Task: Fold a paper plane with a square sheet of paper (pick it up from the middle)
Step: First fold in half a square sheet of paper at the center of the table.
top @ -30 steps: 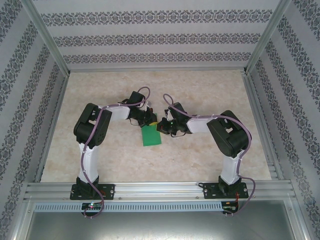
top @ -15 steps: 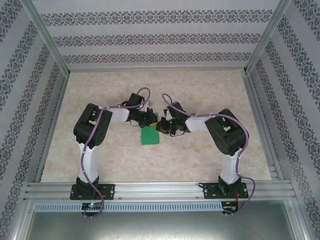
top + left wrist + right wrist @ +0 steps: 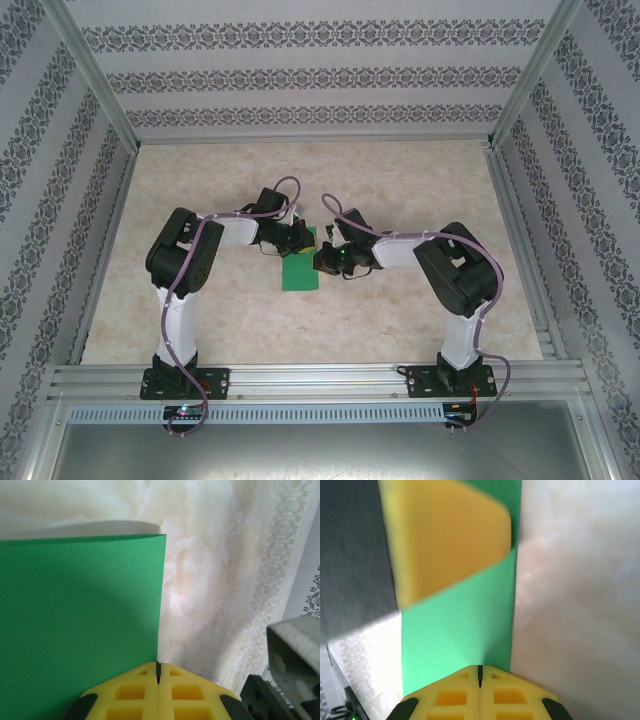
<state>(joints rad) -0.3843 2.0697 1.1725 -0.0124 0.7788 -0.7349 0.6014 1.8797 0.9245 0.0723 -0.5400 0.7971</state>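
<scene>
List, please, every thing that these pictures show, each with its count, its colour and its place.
paper: 1, bright green, at the table's middle, between the tips of the two arms
table: 1, pale beige with a marble pattern, under everything
walls: 3, white with grey patterned stripes, at the far side, left and right
metal frame: 1, silver, along the table's edges and the near rail
left arm: 1, white and black with a purple cable, bolted at the near left
right arm: 1, same colours, bolted at the near right
left jaws: yellow, shut on the paper's edge
right jaws: yellow, shut on the paper's edge
</scene>
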